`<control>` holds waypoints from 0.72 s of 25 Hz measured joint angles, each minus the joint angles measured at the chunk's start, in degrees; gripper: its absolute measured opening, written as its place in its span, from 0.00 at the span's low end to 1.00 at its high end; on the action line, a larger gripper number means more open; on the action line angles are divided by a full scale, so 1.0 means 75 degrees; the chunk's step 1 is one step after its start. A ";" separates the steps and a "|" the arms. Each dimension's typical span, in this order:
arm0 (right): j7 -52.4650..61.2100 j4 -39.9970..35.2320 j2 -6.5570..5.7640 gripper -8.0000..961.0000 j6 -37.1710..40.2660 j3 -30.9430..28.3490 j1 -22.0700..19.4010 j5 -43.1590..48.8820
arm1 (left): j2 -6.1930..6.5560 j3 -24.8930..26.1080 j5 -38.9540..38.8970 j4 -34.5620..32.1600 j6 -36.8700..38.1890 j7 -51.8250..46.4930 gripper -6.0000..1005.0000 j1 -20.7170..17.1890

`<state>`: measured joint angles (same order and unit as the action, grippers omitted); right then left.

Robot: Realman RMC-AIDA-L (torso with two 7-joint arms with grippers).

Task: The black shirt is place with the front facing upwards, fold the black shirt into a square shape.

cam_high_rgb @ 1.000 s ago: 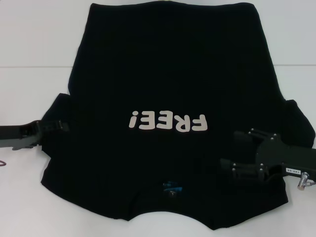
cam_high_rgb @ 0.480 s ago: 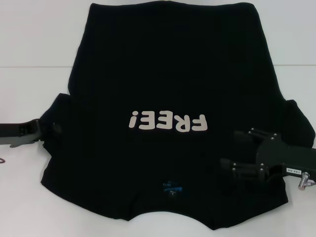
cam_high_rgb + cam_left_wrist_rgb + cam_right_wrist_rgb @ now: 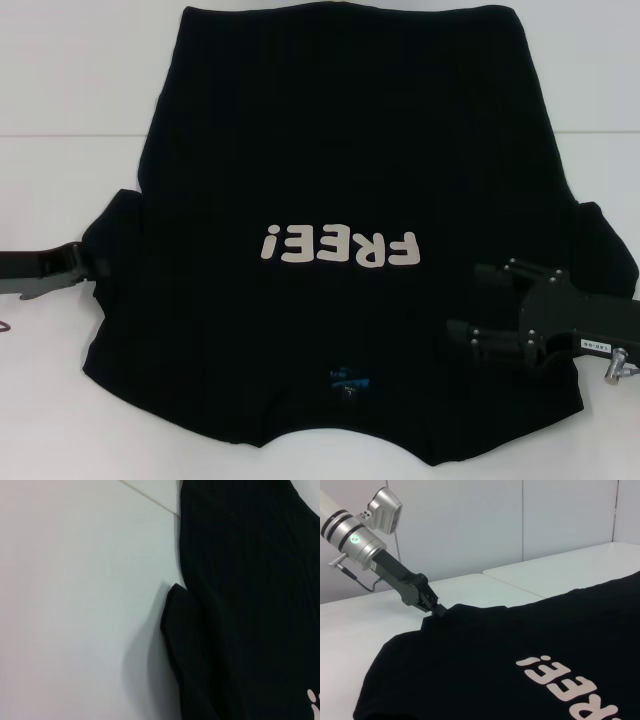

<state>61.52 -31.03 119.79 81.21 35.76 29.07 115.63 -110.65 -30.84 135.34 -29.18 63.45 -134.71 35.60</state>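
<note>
Bright, even light falls from overhead on the white table in front of me, with no hard glare in my head view. The black shirt swallows the light so fully that its folds barely show; only the pale lettering stands out. My right gripper is nearly lost, black on black. In my left wrist view the raised sleeve casts a soft grey shadow on the table. From my right wrist, my left arm's metal housing carries bright highlights and a small green lamp glows.
</note>
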 joint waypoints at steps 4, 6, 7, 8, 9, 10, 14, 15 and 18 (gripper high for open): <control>0.0000 0.0000 0.0000 0.93 -0.0011 -0.0010 0.0002 0.0005 | 0.0000 0.0008 0.0001 0.0000 0.0000 0.0009 0.06 0.0000; 0.0000 0.0000 0.0000 0.93 -0.0009 -0.0011 0.0000 0.0004 | 0.0012 0.0031 0.0001 0.0000 0.0000 0.0027 0.00 -0.0006; 0.0000 0.0000 0.0000 0.93 -0.0006 -0.0011 -0.0002 0.0001 | 0.0017 0.0038 0.0001 -0.0002 0.0001 0.0033 0.00 -0.0010; 0.0000 0.0000 0.0000 0.93 -0.0002 -0.0011 -0.0003 0.0000 | 0.0028 0.0044 0.0001 -0.0014 0.0001 0.0036 0.00 -0.0013; 0.0000 0.0000 0.0000 0.93 0.0001 -0.0011 -0.0004 -0.0001 | 0.0036 0.0048 0.0001 -0.0035 0.0002 0.0038 0.00 -0.0018; 0.0000 0.0000 0.0000 0.92 0.0002 -0.0011 -0.0005 -0.0001 | 0.0048 0.0052 -0.0002 -0.0101 0.0017 0.0031 0.00 -0.0030; 0.0000 0.0000 -0.0011 0.92 0.0003 -0.0011 -0.0010 -0.0005 | 0.0124 0.0074 -0.0027 -0.0375 0.0090 -0.0021 0.00 -0.0095; 0.0000 0.0000 -0.0013 0.92 0.0003 -0.0011 -0.0013 -0.0006 | 0.0157 0.0098 -0.0032 -0.0444 0.0100 -0.0038 0.00 -0.0113; 0.0000 0.0001 -0.0012 0.92 0.0003 -0.0011 -0.0023 -0.0007 | 0.0238 0.0245 -0.0013 -0.0630 0.0126 -0.0090 0.00 -0.0158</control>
<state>61.52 -31.03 119.69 81.23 35.68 28.90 115.57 -108.86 -29.00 135.25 -33.91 64.40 -135.39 34.41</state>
